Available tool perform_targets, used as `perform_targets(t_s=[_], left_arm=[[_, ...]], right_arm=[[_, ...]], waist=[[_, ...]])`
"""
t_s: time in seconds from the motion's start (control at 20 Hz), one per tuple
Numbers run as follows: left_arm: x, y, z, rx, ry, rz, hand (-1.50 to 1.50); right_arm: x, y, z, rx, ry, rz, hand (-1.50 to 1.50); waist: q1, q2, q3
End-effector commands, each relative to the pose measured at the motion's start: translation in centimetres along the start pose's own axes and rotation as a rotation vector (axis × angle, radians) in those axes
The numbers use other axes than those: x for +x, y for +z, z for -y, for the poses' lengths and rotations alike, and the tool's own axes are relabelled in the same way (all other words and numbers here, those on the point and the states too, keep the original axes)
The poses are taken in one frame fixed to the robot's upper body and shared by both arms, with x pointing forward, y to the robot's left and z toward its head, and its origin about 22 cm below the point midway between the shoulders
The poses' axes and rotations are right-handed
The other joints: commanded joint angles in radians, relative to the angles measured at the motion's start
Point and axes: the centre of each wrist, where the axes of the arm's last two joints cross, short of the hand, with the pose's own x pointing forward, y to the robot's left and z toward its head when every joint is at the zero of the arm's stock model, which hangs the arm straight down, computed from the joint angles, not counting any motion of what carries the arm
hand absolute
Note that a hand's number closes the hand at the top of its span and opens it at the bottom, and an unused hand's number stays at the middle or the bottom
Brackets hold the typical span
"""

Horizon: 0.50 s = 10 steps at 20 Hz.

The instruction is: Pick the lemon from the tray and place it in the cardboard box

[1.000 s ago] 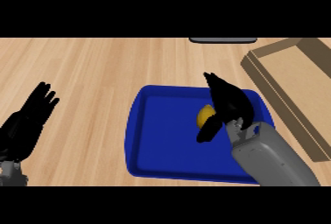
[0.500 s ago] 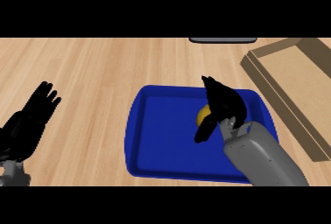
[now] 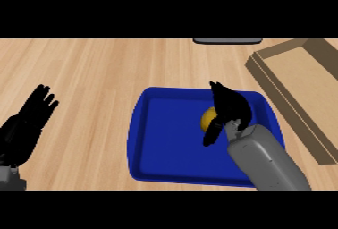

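A yellow lemon (image 3: 209,117) lies in the blue tray (image 3: 165,152) and only its left part shows. My right hand (image 3: 229,107) covers the rest of it, fingers straight over the top and the thumb hanging down at the lemon's near side; the hand is open. The cardboard box (image 3: 290,89) stands at the right, past the tray's right rim, running off the view's edge. At the far left my left hand (image 3: 30,123) rests open on the wooden counter, fingers pointing away from me.
A dark flat object (image 3: 227,40) lies at the counter's far edge, above the tray. Bare wooden counter (image 3: 99,71) stretches between my left hand and the tray.
The whole view has not shifted: tray and box sit in the same place in the frame, and my right hand is roughly where it was. My right hand stays over the lemon, hiding about as much of it as before.
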Motion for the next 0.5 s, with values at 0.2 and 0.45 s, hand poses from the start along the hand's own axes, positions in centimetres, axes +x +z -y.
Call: perform_targets(t_s=[0.2, 0.45], left_arm=[[0.8, 1.0, 1.9, -0.001, 0.013, 0.005, 0.0], [-0.2, 0.0, -0.4, 0.001, -0.009, 0.005, 0.0]], right_arm=[[1.2, 0.7, -3.0, 0.056, 0.051, -0.071, -1.5], [-0.8, -1.3, -2.2, 0.071, 0.049, -0.095, -1.5]], waist=[[0.001, -0.001, 0.0], [-0.002, 0.0, 0.0]])
